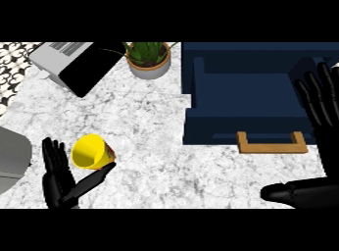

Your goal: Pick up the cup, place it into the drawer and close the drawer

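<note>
- The cup (93,152) is yellow with a red band at its outer side; it stands upright on the white marble counter (151,122), near the counter's front-left part, its open mouth turned up.
- The left hand (62,176) sits at the counter's front-left edge, just beside the cup. Its fingers stand straight and together to the cup's left, and the thumb reaches out under the cup's lower right side. Thumb and fingers bracket the cup but do not curl round it; whether they touch it I cannot tell.
- The right hand (324,117) shows at the counter's right edge, large, fingers straight and slightly spread, pointing to the back. Its thumb lies low at the front-right corner, pointing left. It holds nothing.
- The drawer (245,93) is dark blue and stands pulled open at the counter's back-right part, its inside showing nothing. A wooden handle (271,143) juts from its front face toward the counter's front edge.
- The cup stands well apart from the drawer, with bare marble between them.
- A potted plant (149,59) stands at the back edge, just left of the drawer.
- A grey and black appliance (75,63) lies at the back-left corner.
- A grey block (2,159) shows at the left edge.
</note>
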Robot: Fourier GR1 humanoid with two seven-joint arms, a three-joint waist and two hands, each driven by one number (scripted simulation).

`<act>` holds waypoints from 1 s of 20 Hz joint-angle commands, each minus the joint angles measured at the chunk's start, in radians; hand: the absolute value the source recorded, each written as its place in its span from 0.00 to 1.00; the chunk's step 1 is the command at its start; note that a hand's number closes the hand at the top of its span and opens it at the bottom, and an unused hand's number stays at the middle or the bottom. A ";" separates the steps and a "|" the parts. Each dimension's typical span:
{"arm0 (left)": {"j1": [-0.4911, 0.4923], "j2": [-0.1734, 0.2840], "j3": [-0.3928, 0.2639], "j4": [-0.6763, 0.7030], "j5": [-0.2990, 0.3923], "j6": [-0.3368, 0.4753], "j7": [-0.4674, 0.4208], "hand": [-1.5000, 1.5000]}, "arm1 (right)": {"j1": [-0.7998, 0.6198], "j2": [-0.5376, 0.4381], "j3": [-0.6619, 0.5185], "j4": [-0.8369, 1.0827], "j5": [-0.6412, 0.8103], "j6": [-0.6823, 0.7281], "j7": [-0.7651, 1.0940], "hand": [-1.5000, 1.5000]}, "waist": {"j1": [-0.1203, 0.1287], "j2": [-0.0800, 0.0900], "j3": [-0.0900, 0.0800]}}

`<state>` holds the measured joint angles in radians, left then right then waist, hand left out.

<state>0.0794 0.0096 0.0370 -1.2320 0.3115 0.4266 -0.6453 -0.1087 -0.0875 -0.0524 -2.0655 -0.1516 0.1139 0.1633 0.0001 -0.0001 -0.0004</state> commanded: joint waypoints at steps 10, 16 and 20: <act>-0.004 0.001 0.034 0.121 0.010 -0.074 -0.091 0.00 | 0.050 -0.001 0.004 -0.098 -0.023 0.012 0.056 0.00 | 0.000 -0.001 0.000; -0.103 0.020 0.052 0.243 0.042 -0.108 -0.128 0.00 | -0.048 0.014 0.039 -0.031 0.032 -0.021 0.067 0.00 | 0.001 0.000 0.000; -0.182 0.006 0.113 0.405 0.087 -0.182 -0.222 0.00 | 0.053 -0.010 -0.019 -0.051 -0.031 0.041 0.004 0.00 | -0.003 0.000 0.000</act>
<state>-0.0732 0.0219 0.1209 -0.9028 0.3716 0.3047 -0.8245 -0.0932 -0.0828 -0.0486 -2.1007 -0.1562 0.1253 0.1839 -0.0016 0.0000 -0.0003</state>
